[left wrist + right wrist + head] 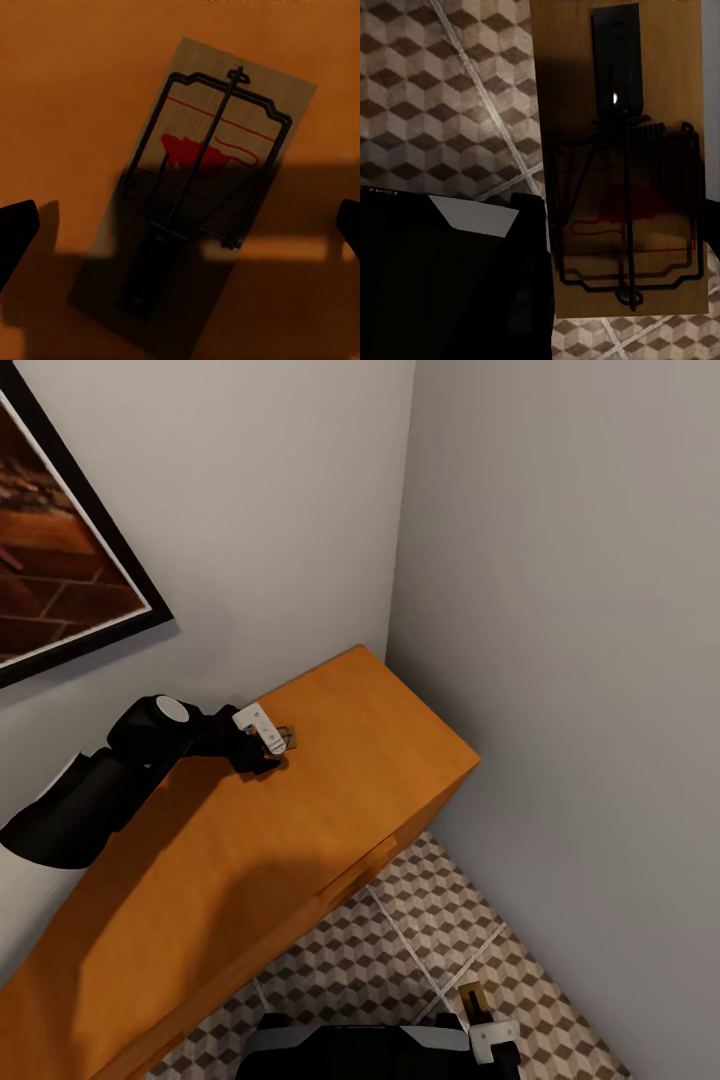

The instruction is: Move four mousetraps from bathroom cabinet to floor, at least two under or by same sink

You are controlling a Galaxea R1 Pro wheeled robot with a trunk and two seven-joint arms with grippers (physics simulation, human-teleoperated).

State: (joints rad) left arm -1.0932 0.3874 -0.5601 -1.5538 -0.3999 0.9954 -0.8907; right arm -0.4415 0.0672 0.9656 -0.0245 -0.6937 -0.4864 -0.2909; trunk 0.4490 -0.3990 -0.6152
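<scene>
One mousetrap [202, 187] lies flat on the orange-brown cabinet top [330, 780] near the wall; its red mark and wire bar show. My left gripper [268, 748] hovers just over it, open, with a dark fingertip [15, 232] far out on each side of the trap [287, 738]. A second mousetrap [622, 172] hangs close in the right wrist view above the cube-patterned bathroom floor [435, 90]. My right gripper [482, 1022], low beside my base, is shut on that trap [472, 998]. The sink is out of view.
The cabinet stands in a corner between two grey walls [560, 610]. A framed picture [60, 580] hangs above its left part. My black base [350, 1055] sits close to the cabinet front, with floor tiles [450, 920] to the right.
</scene>
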